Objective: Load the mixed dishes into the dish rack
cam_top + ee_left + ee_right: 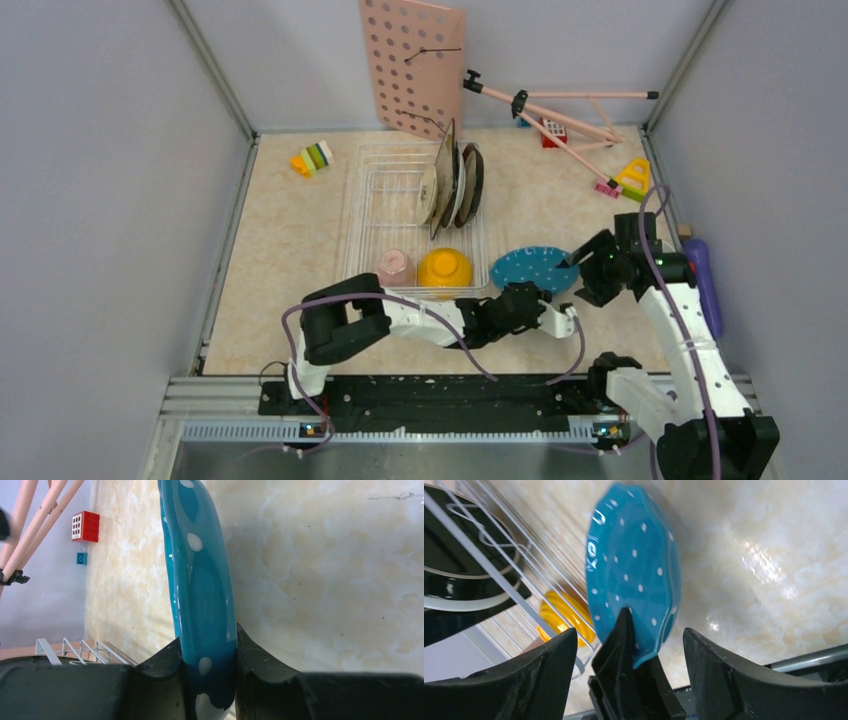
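The teal white-dotted dish (535,268) hangs just right of the dish rack (365,200), dotted side toward the camera. My left gripper (536,294) is shut on its near rim; in the left wrist view the dish (202,570) runs edge-on between both fingers of that gripper (210,665). My right gripper (580,265) stands open at the dish's right edge, its jaws wide on either side of the dish (634,570) and not touching it. Several plates (455,185) stand upright in the rack. A pink cup (395,267) and a yellow-orange bowl (446,267) lie upside down at its near end.
A pink pegboard (415,65) leans on the back wall beside a fallen pink stand (560,115). Toy blocks lie at the back left (312,158) and far right (635,178). A purple object (702,275) lies along the right wall.
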